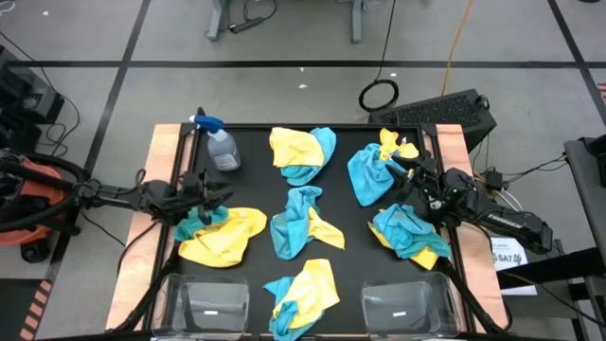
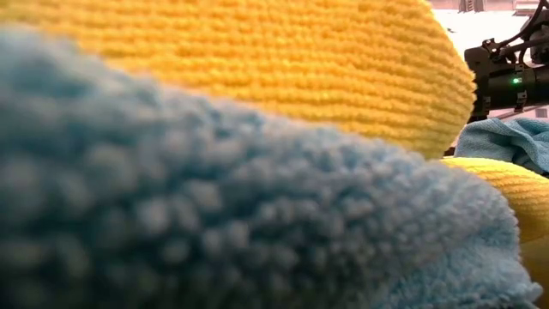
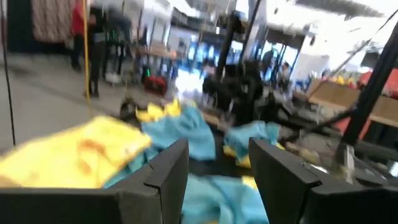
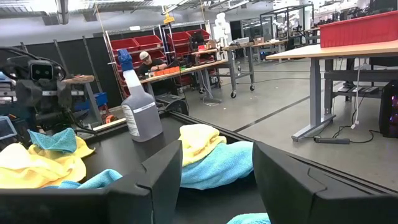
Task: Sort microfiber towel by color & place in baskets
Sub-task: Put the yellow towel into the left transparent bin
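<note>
- Black tabletop (image 1: 256, 180) is sitting mid-frame in the high view, wood strips on both sides, grey floor all around it.
- Six yellow-and-turquoise piles of microfiber towel are lying across it: left pile (image 1: 223, 233), top-center pile (image 1: 301, 152), center pile (image 1: 301, 224), bottom-center pile (image 1: 303, 292), upper-right pile (image 1: 375, 167), lower-right pile (image 1: 409, 231).
- Two clear baskets are sitting along the bottom edge, left basket (image 1: 201, 301) and right basket (image 1: 405, 303), white labels showing; no cloth showing inside either.
- Spray bottle (image 1: 218, 144) with blue trigger is standing upper left of the mat; right wrist view is showing it upright (image 4: 140, 106).
- Left gripper (image 1: 216, 197) is reaching in from the left edge, sitting at the top edge of the left pile; left wrist view is showing its fingers (image 3: 169, 167) spread apart with nothing between them, blue cloth lying beyond.
- Right gripper (image 1: 409, 172) is coming in from the right, sitting between the upper-right and lower-right piles, well above the tabletop; right wrist view is showing its fingers (image 4: 163, 174) parted and empty.
- Low view is filled by close-up yellow and blue cloth (image 2: 214, 146); dark arm hardware is showing at the upper right.
</note>
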